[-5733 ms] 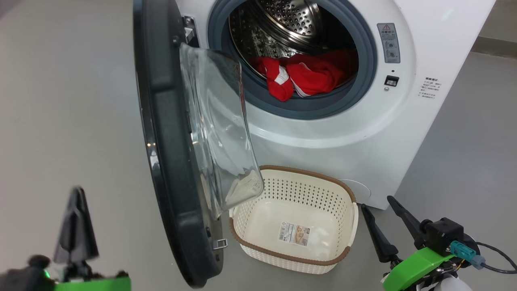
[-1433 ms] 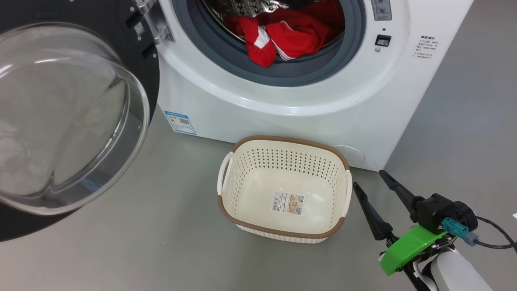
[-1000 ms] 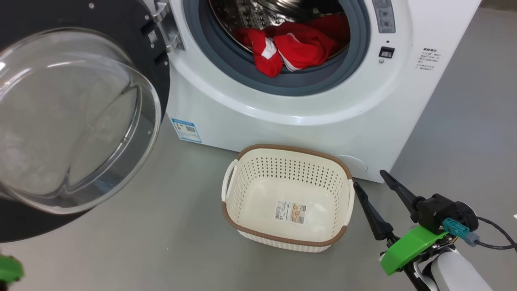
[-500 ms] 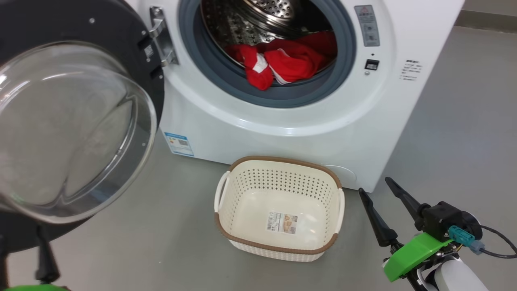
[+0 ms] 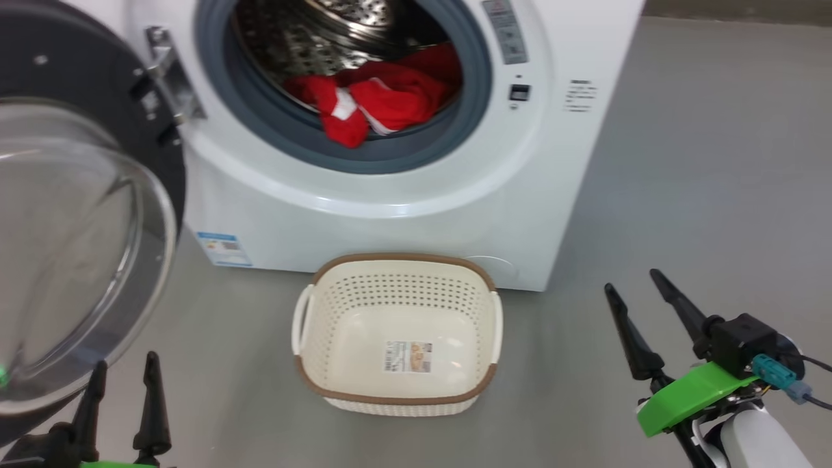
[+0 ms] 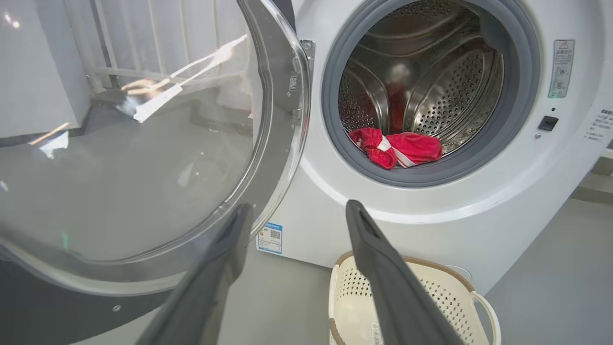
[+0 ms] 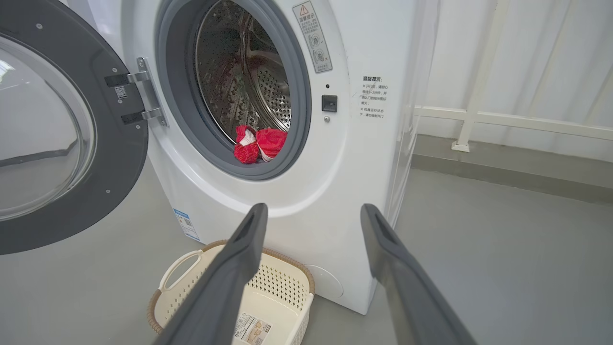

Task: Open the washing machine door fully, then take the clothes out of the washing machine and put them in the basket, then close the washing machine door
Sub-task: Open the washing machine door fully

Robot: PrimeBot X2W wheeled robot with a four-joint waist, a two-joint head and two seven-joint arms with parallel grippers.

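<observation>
- The door (image 5: 78,227) is swung wide open to the left of the washer (image 5: 390,214).
- The clothes (image 5: 377,97) are a red heap at the drum's front lip, against the grey gasket.
- The basket (image 5: 396,259) sits on the floor right in front of the washer, with a paper label inside.
- The left gripper (image 5: 125,367) is low by the door, jaws apart, holding nothing.
- The right gripper (image 5: 630,283) is right of the basket, jaws spread and empty too.
</observation>
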